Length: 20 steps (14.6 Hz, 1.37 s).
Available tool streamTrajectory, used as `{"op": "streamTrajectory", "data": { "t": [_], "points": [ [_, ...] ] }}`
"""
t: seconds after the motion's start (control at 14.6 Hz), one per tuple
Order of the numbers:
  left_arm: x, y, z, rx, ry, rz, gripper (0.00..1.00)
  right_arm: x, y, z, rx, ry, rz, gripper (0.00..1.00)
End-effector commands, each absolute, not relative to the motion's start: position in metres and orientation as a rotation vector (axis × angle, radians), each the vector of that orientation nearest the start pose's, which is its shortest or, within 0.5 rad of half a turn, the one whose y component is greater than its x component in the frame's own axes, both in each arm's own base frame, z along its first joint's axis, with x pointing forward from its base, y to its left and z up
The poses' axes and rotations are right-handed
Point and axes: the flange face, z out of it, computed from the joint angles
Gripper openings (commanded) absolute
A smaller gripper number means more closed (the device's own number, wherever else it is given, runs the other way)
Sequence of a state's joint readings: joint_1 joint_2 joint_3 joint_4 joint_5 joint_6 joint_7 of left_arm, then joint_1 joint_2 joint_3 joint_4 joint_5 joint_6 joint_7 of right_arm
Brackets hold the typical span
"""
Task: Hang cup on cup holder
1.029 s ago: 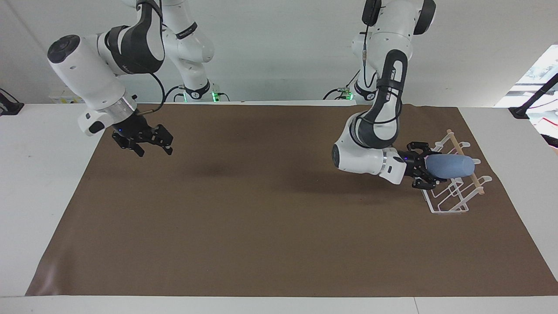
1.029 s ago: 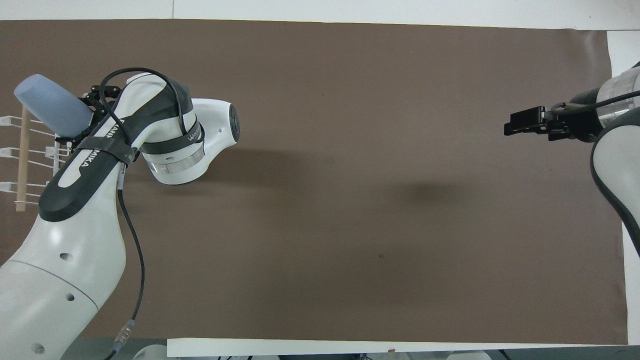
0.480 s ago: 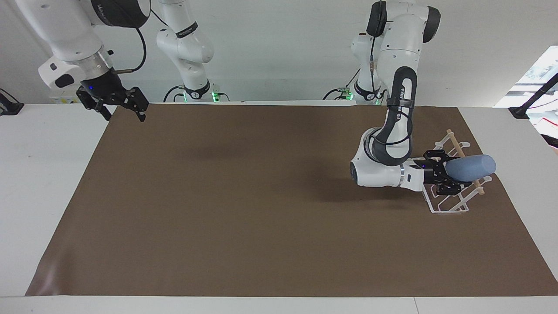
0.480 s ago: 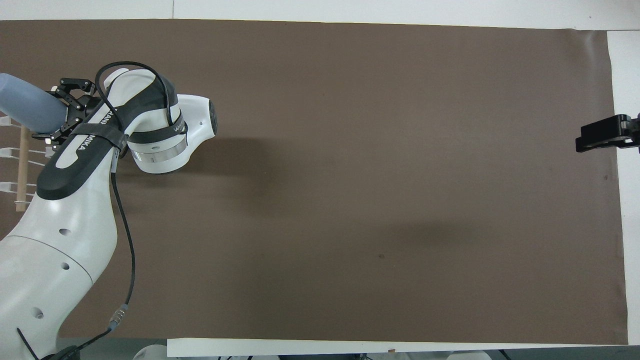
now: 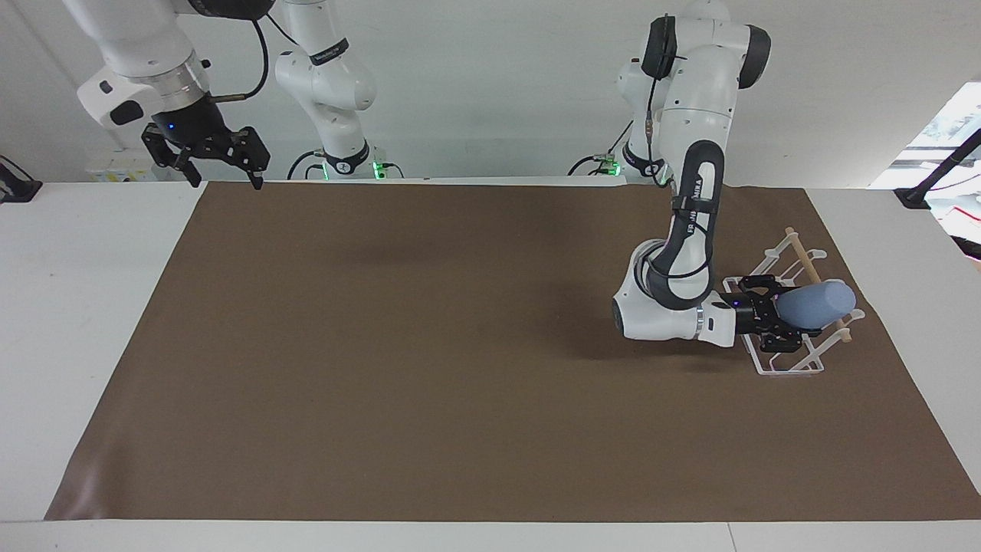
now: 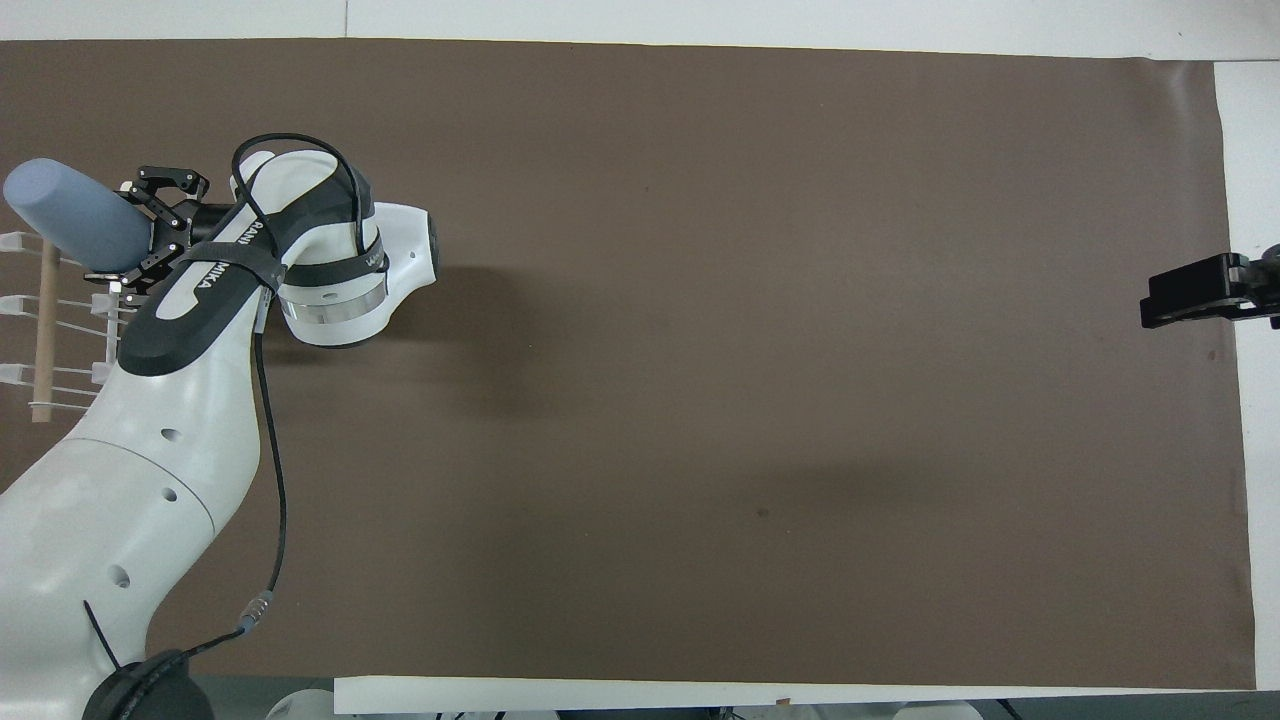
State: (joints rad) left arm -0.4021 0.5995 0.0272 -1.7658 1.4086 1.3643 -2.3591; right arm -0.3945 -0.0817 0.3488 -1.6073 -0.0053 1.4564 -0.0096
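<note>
The light-blue cup [image 5: 818, 303] lies almost level, its closed base pointing to the left arm's end of the table. My left gripper [image 5: 780, 315] is shut on its rim end and holds it low over the cup holder [image 5: 791, 369], a white wire rack with a pale wooden rod [image 5: 802, 251]. I cannot tell whether a prong is inside the cup. In the overhead view the cup [image 6: 72, 213] and left gripper [image 6: 135, 230] cover part of the rack [image 6: 44, 330]. My right gripper [image 5: 222, 178] is open and empty, raised over the mat's edge at the right arm's end.
A brown mat [image 5: 429, 368] covers most of the white table [image 5: 69, 307]. The rack stands on the mat near the left arm's end. In the overhead view the right gripper [image 6: 1190, 298] shows at the mat's edge.
The left gripper carried the cup out over the rack, then sank a little and drew slightly back. The right arm rose and withdrew toward its own end of the table.
</note>
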Motion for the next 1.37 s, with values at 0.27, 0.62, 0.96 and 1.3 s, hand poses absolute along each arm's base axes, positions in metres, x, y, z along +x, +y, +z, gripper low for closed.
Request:
{"op": "streamTrajectory", "data": {
  "t": [0.27,0.62,0.96,1.3],
  "points": [
    [0.615,-0.108,0.27,-1.264,-1.118,-1.321,0.99,0.513,-0.025,0.639,-3.16,0.103,0.16,0.99],
    [0.621,-0.102,0.283,-1.284,-1.191,-1.279,1.0,0.51,-0.027,0.642,-3.152,0.095,0.153,0.99],
    [0.611,-0.138,0.372,-1.377,-1.29,-1.207,1.0,0.51,-0.039,0.639,-3.129,0.103,0.159,0.99],
    [0.594,-0.126,0.466,-1.548,-1.397,-0.982,0.99,0.509,-0.043,0.64,-3.132,0.12,0.164,0.99]
  ]
}}
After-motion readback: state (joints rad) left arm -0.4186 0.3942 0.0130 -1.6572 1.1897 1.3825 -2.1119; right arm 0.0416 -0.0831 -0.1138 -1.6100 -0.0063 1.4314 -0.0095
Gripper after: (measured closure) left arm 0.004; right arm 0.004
